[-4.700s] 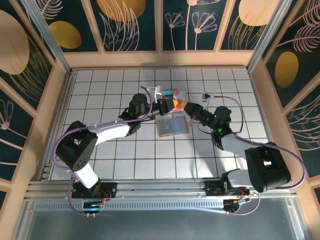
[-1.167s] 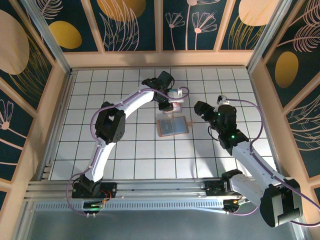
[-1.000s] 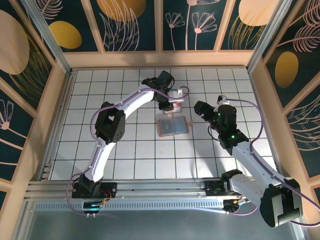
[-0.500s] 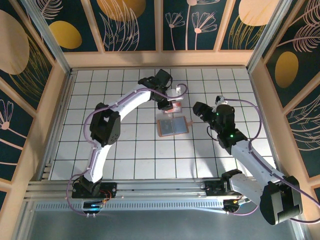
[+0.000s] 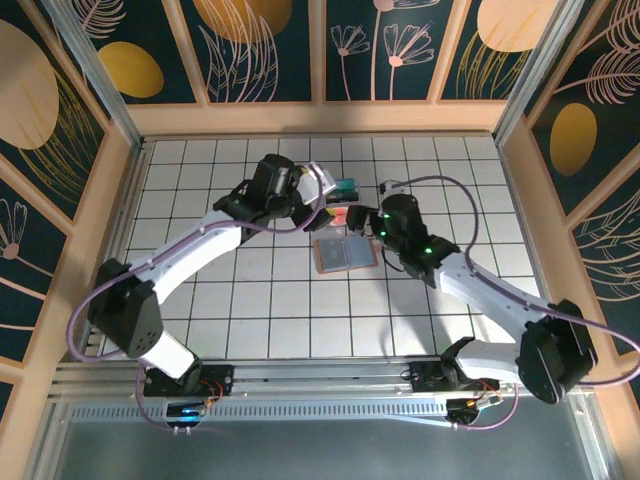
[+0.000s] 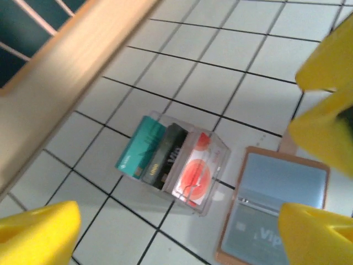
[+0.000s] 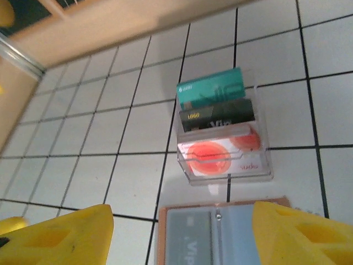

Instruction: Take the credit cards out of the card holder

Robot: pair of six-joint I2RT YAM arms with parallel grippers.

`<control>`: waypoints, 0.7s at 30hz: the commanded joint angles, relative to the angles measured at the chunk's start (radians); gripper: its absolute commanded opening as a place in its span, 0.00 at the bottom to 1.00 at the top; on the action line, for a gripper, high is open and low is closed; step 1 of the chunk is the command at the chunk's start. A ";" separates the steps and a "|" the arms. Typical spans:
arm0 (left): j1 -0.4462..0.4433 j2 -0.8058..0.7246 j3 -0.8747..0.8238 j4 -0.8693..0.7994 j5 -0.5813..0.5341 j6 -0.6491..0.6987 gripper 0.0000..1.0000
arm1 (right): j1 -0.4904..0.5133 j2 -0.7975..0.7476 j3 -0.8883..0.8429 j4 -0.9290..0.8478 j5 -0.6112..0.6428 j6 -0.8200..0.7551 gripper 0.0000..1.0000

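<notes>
Credit cards [image 7: 218, 118] (teal, black, white w/ red spot) stood in a clear stand [image 7: 227, 175] on the counter [image 5: 250, 300], just beyond the open card holder [image 6: 287, 182], where a grey one seemingly sat tucked. Left claw [image 6: 179, 221] & right claw [image 7: 182, 221] both hung spread, empty. Best approach, prob.: pin holder w/ one, slide card out flat — no lifting.

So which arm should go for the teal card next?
Right, probably: the teal card sits nearly centred and square ahead of the open right gripper; the open left gripper views it off-centre and skewed.
</notes>
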 commanded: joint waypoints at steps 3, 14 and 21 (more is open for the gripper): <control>0.005 -0.149 -0.184 0.288 -0.230 -0.269 0.99 | 0.070 0.129 0.097 -0.128 0.090 -0.058 0.67; 0.009 -0.311 -0.434 0.313 -0.664 -0.836 0.99 | 0.167 0.380 0.226 -0.294 0.057 -0.061 0.64; 0.009 -0.348 -0.491 0.247 -0.748 -1.055 0.99 | 0.178 0.481 0.269 -0.333 0.045 -0.068 0.64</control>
